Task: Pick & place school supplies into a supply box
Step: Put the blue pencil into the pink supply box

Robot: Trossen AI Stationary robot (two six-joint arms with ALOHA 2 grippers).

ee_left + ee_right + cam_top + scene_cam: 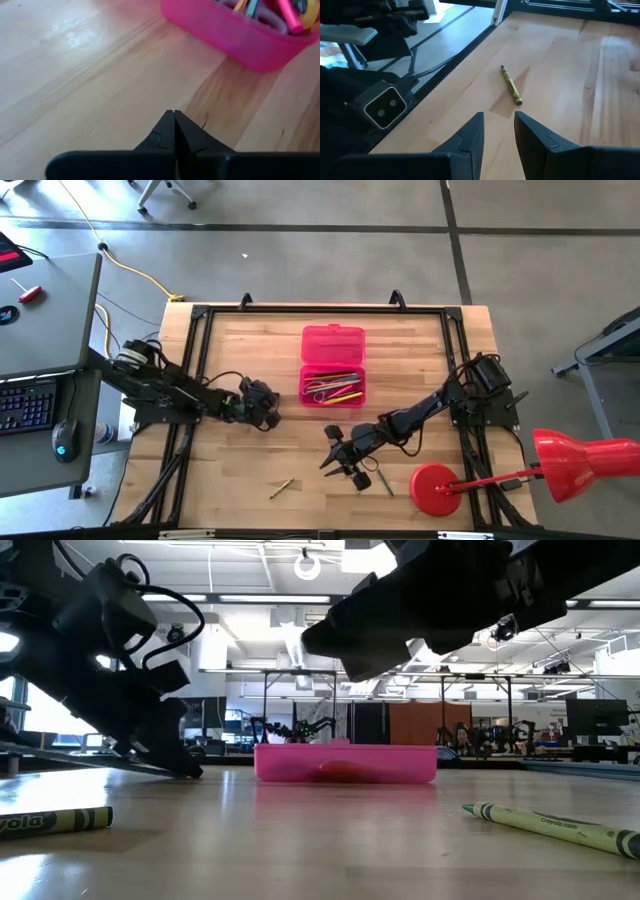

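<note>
Two crayons (281, 488) remain; my right gripper (498, 131), part-open and empty, could nudge the seven-o'clock one off the surface (240, 470); left gripper (174, 131) closed, empty.

Probably lab: distant robot rigs (300, 728)

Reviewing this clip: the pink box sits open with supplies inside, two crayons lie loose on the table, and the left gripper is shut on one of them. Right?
Not quite. The left gripper is shut, but on nothing: the left wrist view shows its fingers pressed together over bare wood. The rest holds: the pink box is open with supplies inside, and two crayons lie loose on the table, as the high view shows.
</note>
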